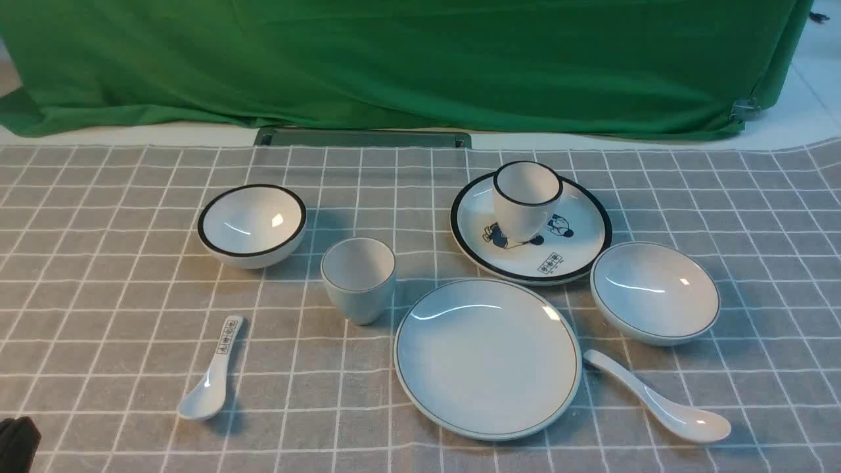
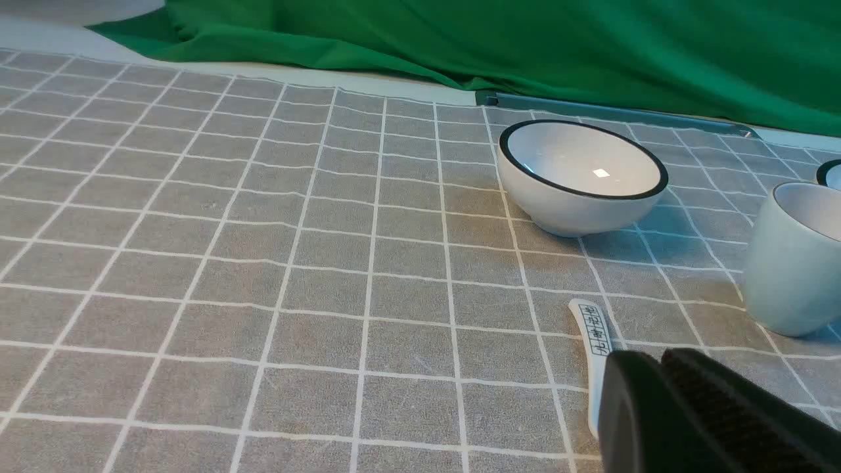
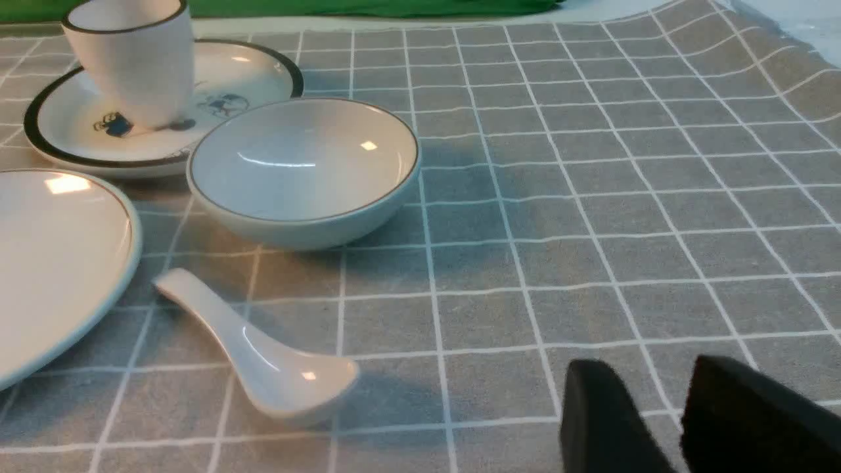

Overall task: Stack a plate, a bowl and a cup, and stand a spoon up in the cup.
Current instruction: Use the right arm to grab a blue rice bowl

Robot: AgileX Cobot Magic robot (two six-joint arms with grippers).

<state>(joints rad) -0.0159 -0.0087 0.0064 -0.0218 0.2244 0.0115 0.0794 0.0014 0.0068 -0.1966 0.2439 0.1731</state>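
The pale blue-grey plate (image 1: 487, 358) lies at the front centre, with the matching shallow bowl (image 1: 654, 291) to its right and the handleless cup (image 1: 358, 279) upright to its left. In front of the bowl rests the plain white spoon (image 1: 657, 397). My left gripper (image 2: 657, 358) is shut on nothing, well above the cloth near the front left corner (image 1: 16, 443), short of the cup (image 2: 795, 263). In the right wrist view my right gripper (image 3: 650, 378) stands open over bare cloth, apart from the spoon (image 3: 263, 355), bowl (image 3: 305, 167) and plate (image 3: 52, 256).
A white bowl with a black rim (image 1: 252, 225) sits back left. A smaller spoon with black characters (image 1: 213, 381) lies front left, well to the right of my left fingers. A white black-rimmed cup (image 1: 525, 197) stands on the cartoon plate (image 1: 578, 243) behind. Green cloth (image 1: 394, 66) hangs at the back.
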